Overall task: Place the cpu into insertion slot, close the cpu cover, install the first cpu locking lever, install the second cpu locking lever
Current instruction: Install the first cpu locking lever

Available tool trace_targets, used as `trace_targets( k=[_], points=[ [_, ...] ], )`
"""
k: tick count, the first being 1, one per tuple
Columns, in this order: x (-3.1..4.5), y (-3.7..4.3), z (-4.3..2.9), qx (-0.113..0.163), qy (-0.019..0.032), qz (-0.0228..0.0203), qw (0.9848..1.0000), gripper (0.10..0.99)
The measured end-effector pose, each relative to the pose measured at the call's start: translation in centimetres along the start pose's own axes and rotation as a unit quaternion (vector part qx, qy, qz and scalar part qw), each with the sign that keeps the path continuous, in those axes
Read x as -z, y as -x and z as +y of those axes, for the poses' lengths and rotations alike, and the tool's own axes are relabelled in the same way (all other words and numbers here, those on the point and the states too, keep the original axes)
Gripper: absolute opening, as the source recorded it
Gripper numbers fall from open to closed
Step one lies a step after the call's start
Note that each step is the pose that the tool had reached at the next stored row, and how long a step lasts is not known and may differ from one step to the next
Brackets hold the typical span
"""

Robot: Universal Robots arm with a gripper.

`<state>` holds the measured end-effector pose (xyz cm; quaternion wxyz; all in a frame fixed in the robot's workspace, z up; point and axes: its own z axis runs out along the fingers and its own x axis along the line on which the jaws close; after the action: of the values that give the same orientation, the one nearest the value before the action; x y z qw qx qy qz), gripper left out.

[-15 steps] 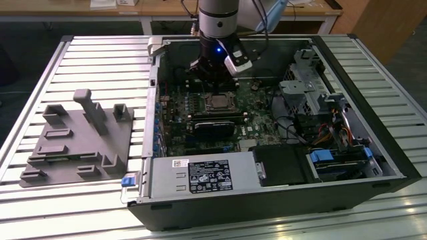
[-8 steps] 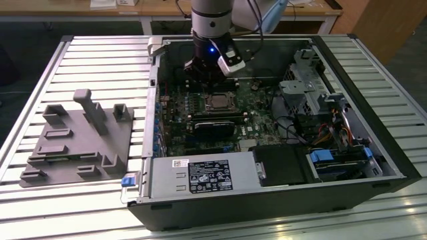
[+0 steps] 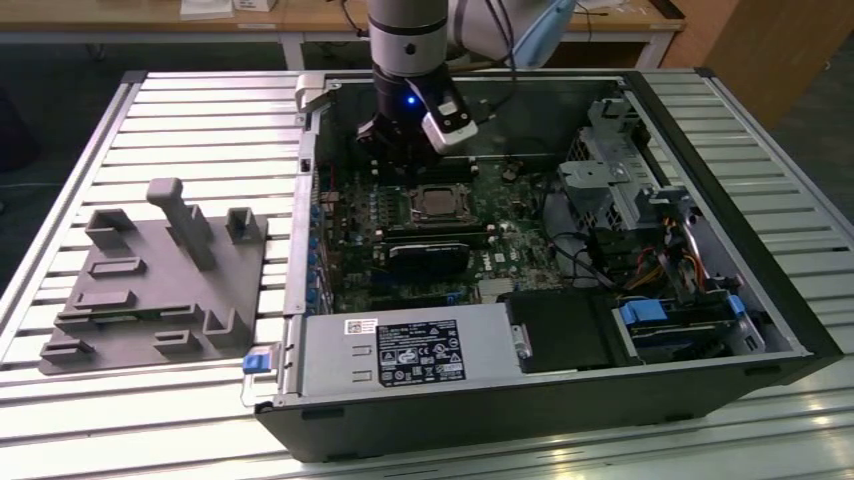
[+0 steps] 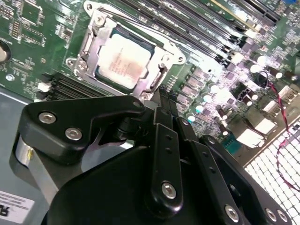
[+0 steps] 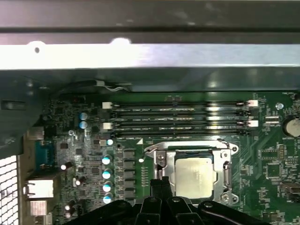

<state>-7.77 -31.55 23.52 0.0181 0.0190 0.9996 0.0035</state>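
1. Black gripper [image 4: 161,97] closest to the lens in the second wrist view, jaws drawn together with nothing pinched between them, tips hanging just beside the insertion slot [image 4: 100,71].
2. Beyond it, cpu [image 4: 124,58] lying flat in that slot on the green board [image 4: 28,42], silver top facing up.
3. Cpu cover [image 4: 89,49] lowered around the cpu, its window framing the metal top; impossible to tell whether anything latches it down.
4. Probable handling of the cpu: light, thin and stiff, with a smooth, slippery top and a likely delicate underside. Best held by two opposite edges, kept level, never forced.
5. Cover judged to be thin, springy sheet metal: best pushed on the frame's rim, not on the cpu.
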Motion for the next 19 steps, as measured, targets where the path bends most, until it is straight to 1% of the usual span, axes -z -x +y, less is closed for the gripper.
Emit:
trace_targets(
  k=[3,6,12,19],
  points=[
    [0.03,-0.34,-0.01,0.0,0.0,-0.002,1.0,0.106],
    [0.22,-0.37,-0.01,0.0,0.0001,-0.0026,1.0,0.106],
    [1.1,-0.35,-0.01,0.0,0.0001,-0.0033,1.0,0.106],
    [1.74,-0.32,0.0,0.0,0.0002,-0.0036,1.0,0.106]
  ],
)
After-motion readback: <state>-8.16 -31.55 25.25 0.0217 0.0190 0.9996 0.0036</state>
